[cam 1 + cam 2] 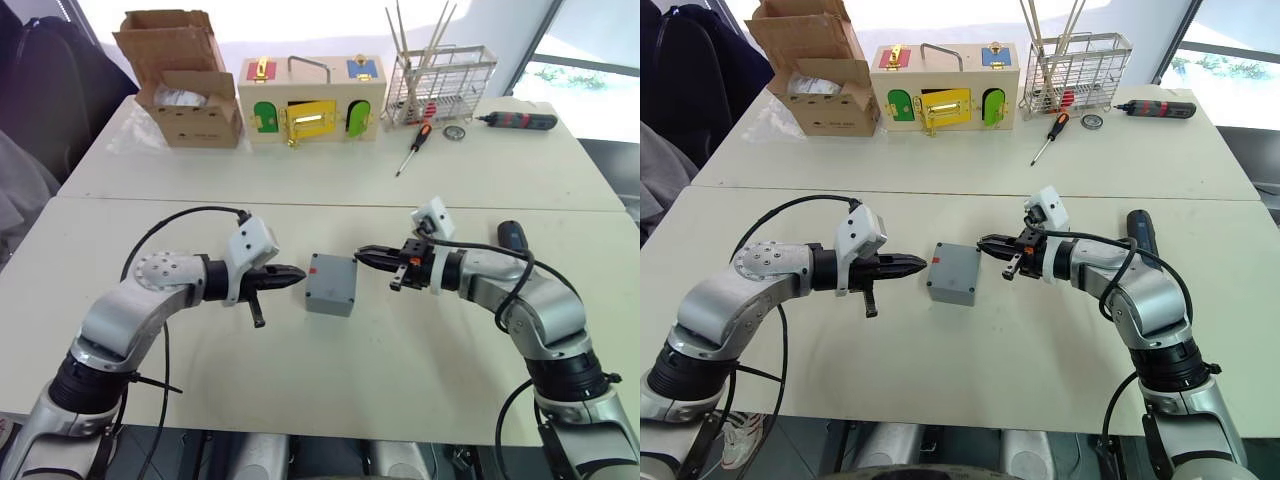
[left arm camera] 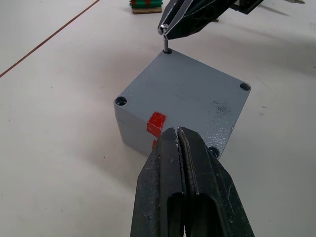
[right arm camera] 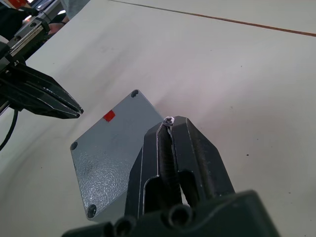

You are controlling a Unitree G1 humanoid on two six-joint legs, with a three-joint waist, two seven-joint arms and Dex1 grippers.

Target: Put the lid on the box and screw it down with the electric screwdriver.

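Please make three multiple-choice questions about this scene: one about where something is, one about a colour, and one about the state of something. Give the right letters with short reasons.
1. Where does the electric screwdriver lie?
A. inside the cardboard box
B. on the table beside the robot's right arm
C. in the wire rack

2. What colour is the mark on the box?
A. red
B. blue
C. green

3. What is the right hand doing?
A. hanging open above the table
B. pinching a small screw at a corner of the lid
C. gripping the electric screwdriver

Answers: 1 B, it rests on the near table next to that arm. 2 A, a red square shows at the box's edge. 3 B, the screw stands at a corner hole of the lid.
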